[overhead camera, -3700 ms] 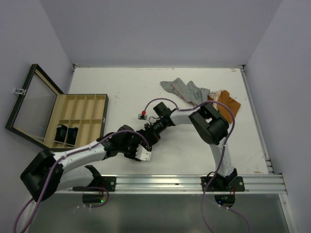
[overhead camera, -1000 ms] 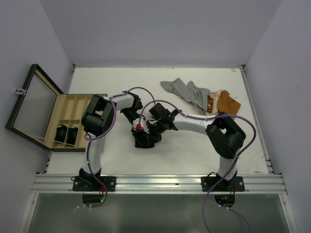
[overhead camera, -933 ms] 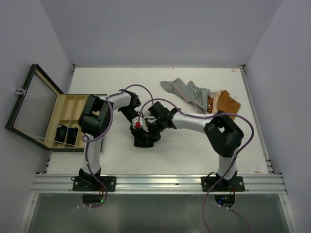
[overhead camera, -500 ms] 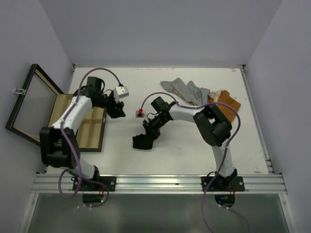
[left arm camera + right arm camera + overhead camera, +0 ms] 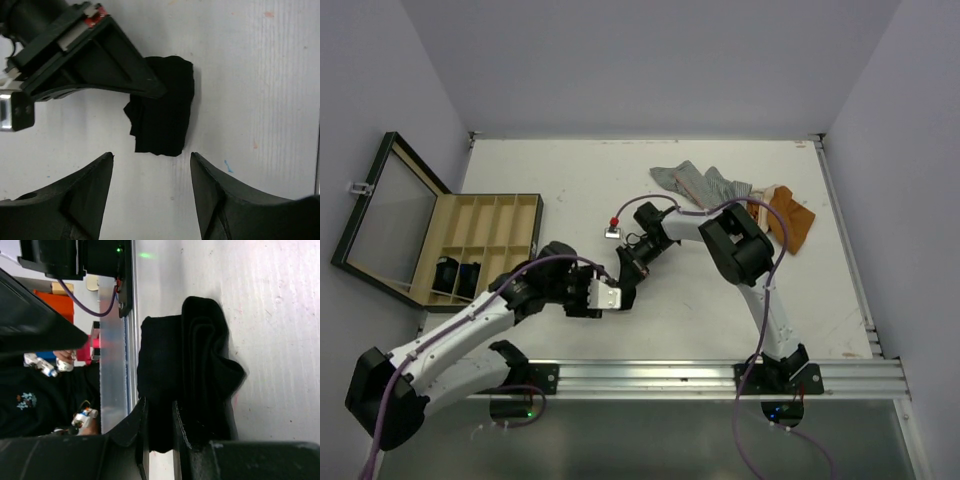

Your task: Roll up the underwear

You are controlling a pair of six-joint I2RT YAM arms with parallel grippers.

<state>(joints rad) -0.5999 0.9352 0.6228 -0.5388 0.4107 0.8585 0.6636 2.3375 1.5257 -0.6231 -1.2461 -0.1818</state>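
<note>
**Rolling stage, three views.** The black underwear (image 5: 162,112) lies on the tabletop (image 5: 250,75) to the right of the wooden box (image 5: 510,222), well apart from it. The grey striped underwear (image 5: 705,187) and the orange-brown underwear (image 5: 790,218) lie farther from the box, toward the far right.

The right tool (image 5: 159,407) is pinched narrow on one edge of the black piece, and cloth fills the slit between its fingers. The left tool (image 5: 150,157) hangs spread wide on the garment's box side and holds nothing.

We judge the cloth light, limp and layered. It will slump and unfold unless pressed, so we would take it at a folded edge and gather every layer rather than a single ply.

The top view alone shows the box, with two dark bundles (image 5: 458,277) in compartments at its near-left corner, but there the arms hide the grip. The left wrist view gives the outline, a folded pad with one ragged side. The right wrist view shows the stacked folds
</note>
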